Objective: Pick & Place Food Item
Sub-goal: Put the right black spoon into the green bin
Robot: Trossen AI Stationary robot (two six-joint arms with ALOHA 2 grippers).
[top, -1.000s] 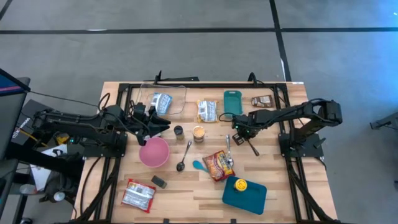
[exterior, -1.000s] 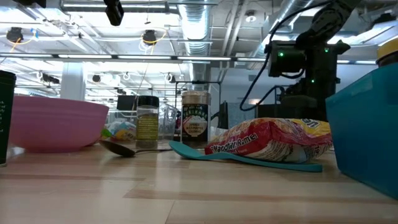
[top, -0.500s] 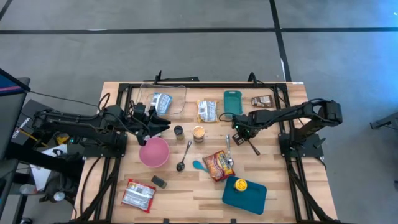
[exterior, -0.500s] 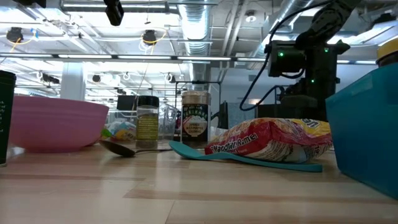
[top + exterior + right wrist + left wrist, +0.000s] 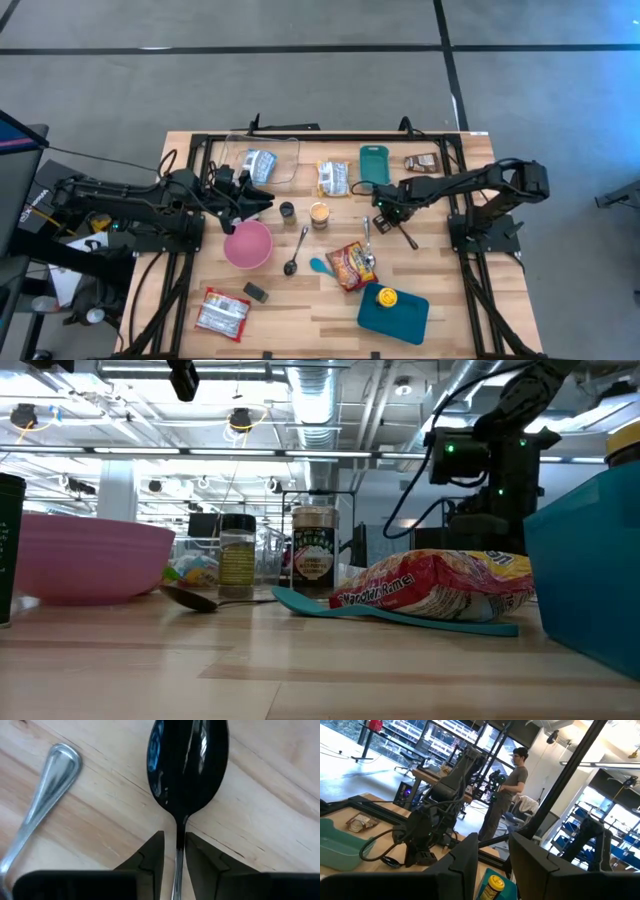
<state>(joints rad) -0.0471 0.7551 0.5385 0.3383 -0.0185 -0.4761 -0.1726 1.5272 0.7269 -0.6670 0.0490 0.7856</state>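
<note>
A black spoon [image 5: 187, 760] lies flat on the wood at the table's right middle; its handle [image 5: 406, 238] shows past my right arm. My right gripper [image 5: 174, 851] points straight down over it, slightly open, one finger on each side of the thin handle just behind the bowl, with a sliver of wood showing on both sides. A red ramen pack [image 5: 351, 265] lies nearer the front. My left gripper [image 5: 493, 857] hovers level above the pink bowl [image 5: 247, 244] at the left, narrowly open with nothing between its fingers.
A metal utensil [image 5: 37, 815] lies right beside the black spoon. Two jars [image 5: 319, 215], a metal spoon [image 5: 296, 252], a teal spoon [image 5: 320, 267], snack packs [image 5: 333, 178], a teal box [image 5: 394, 312], a clear tub [image 5: 265, 158] and a teal tray [image 5: 374, 165] are spread about. A person [image 5: 507, 800] stands beyond the table.
</note>
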